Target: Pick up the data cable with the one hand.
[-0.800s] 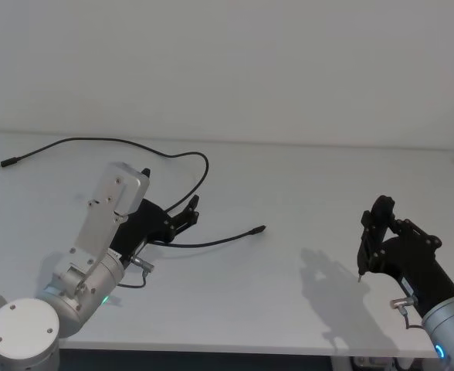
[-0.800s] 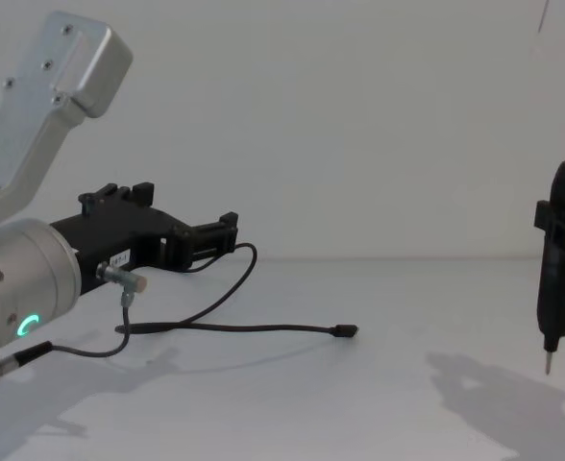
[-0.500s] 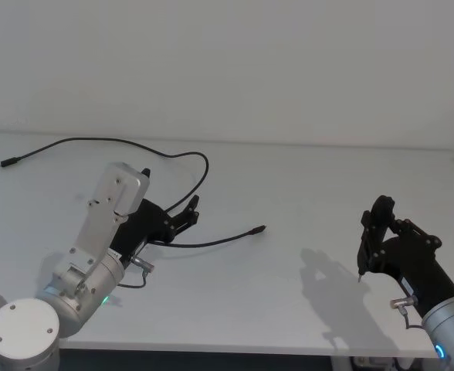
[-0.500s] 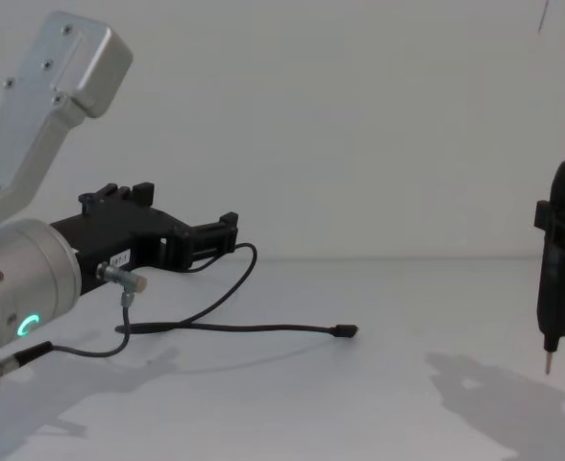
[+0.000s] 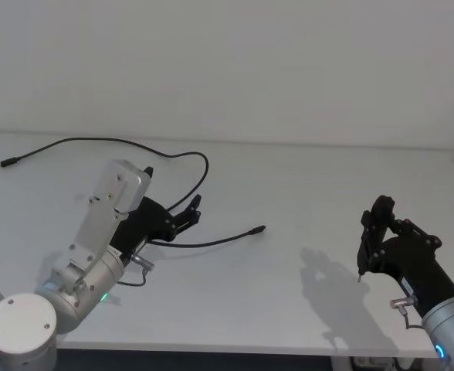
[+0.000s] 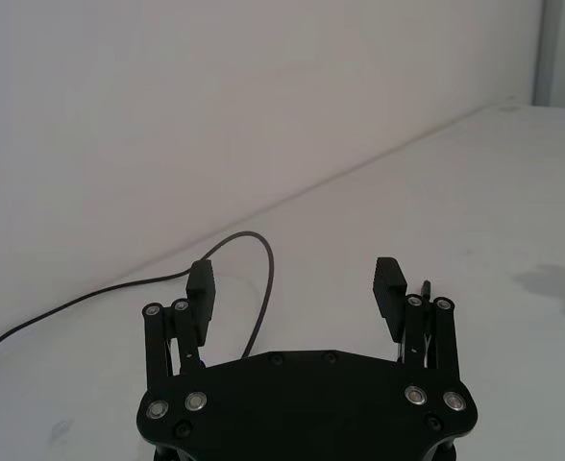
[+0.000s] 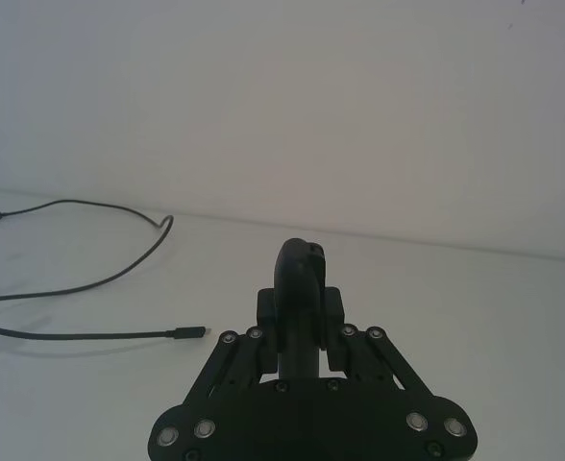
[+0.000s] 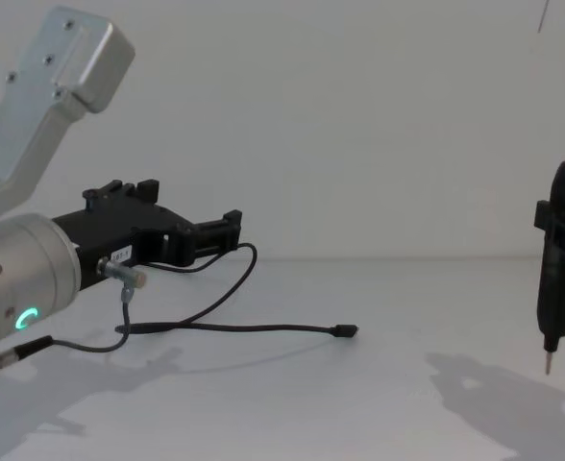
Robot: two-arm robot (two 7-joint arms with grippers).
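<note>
In the head view, my left end effector (image 5: 192, 210) hangs low over the table (image 5: 289, 178), its two fingers spread apart and holding nothing. The data cable (image 5: 103, 140) lies on the table. It is a thin black cord that comes from the far left, bends just beyond my fingertips, passes under my end effector and ends in a small plug (image 5: 259, 229) to its right. My right end effector (image 5: 366, 251) is parked well apart, at the right side. In the left wrist view the bend shows beyond my fingers (image 6: 204, 283), nearer to one of them and not yet between them. In the right wrist view the cord is one long loose line and its plug (image 7: 194, 332) lies free. In the chest view my fingertips stand above the table, just beside the bend. I judge the cord so thin and flat that my pads may close above it and miss. If I go too low, they may press on the table. Since the bend is off centre, one finger may push it aside.
</note>
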